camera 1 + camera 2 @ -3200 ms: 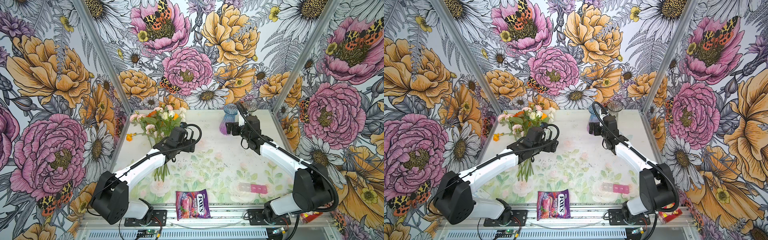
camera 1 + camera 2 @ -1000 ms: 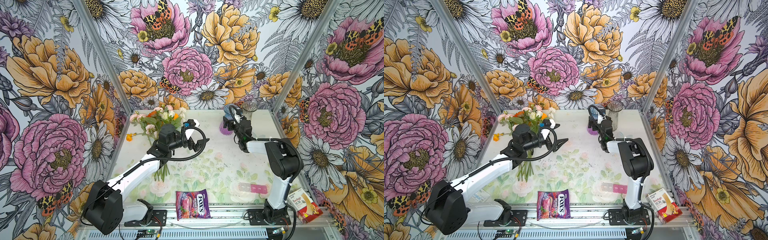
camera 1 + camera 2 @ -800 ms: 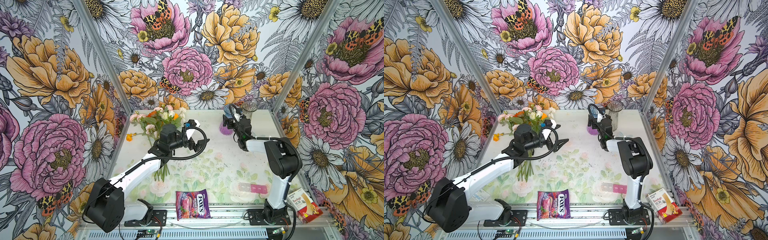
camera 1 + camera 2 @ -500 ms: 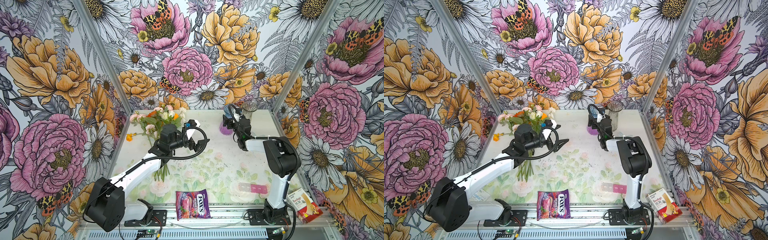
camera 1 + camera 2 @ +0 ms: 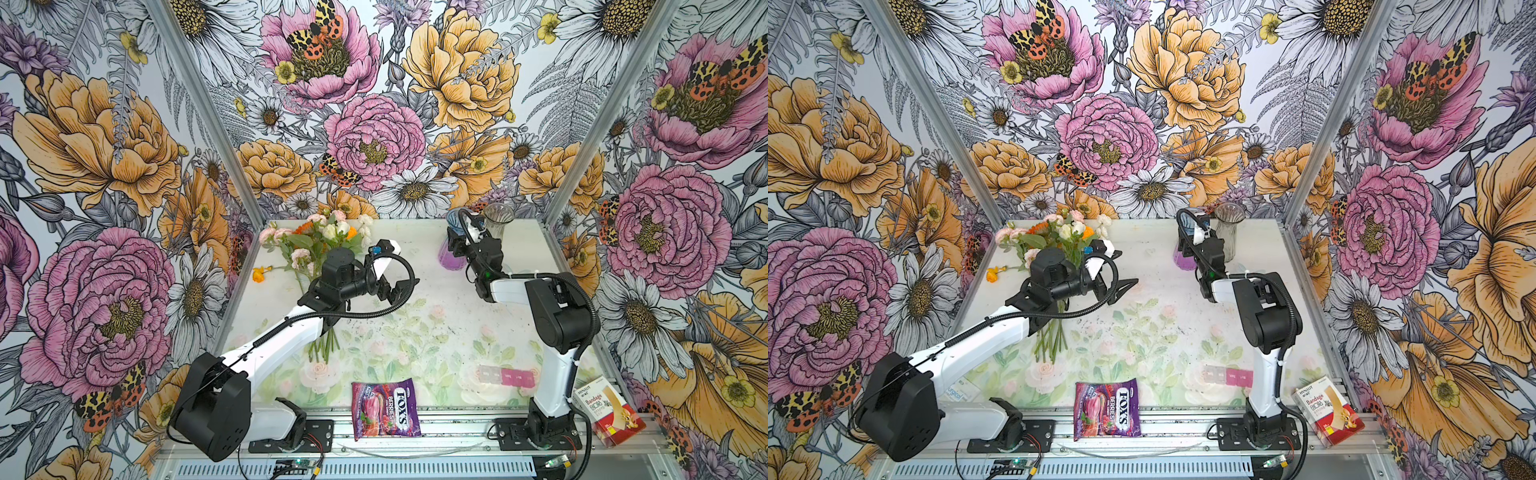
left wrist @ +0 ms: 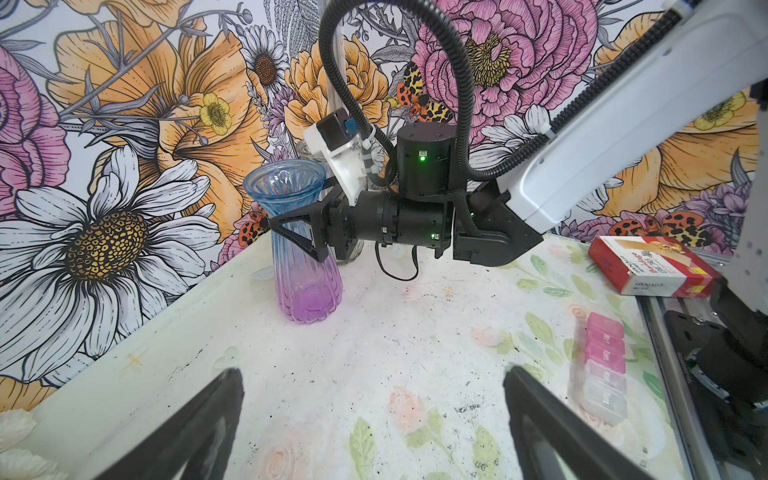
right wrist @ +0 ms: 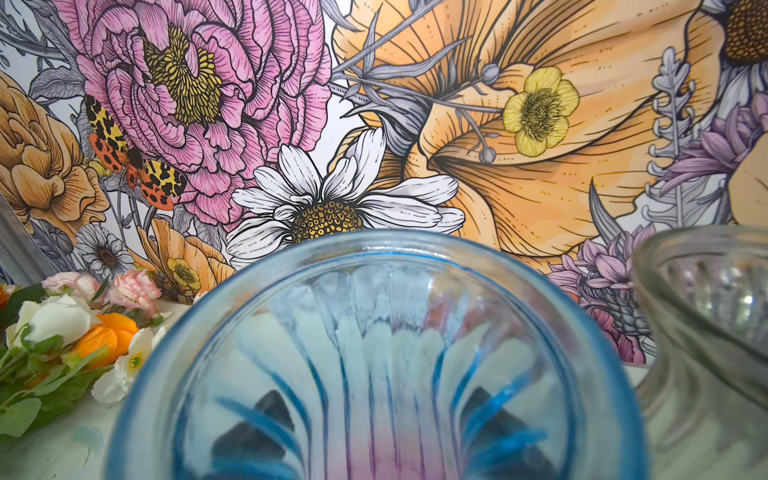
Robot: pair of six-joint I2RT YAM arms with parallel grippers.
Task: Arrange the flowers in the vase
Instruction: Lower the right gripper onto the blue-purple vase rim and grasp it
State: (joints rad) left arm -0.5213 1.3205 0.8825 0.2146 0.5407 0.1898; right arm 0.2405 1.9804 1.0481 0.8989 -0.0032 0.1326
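The flowers lie as a bunch at the table's back left, heads toward the wall, and show in the right wrist view. One orange bloom lies apart. The vase, blue fading to purple, stands upright at the back right. My right gripper has a finger on either side of its narrow neck; contact is unclear. My left gripper hangs open and empty over the table, right of the bunch.
A clear glass vase stands close to the right of the blue one. Near the front lie a Fox's candy bag and a pink pill box. A red bandage box sits on the front right rail.
My right arm has folded and brought its gripper to the vase's neck, where the jaws have narrowed over the last second. The left arm has turned its gripper rightward and now holds still.
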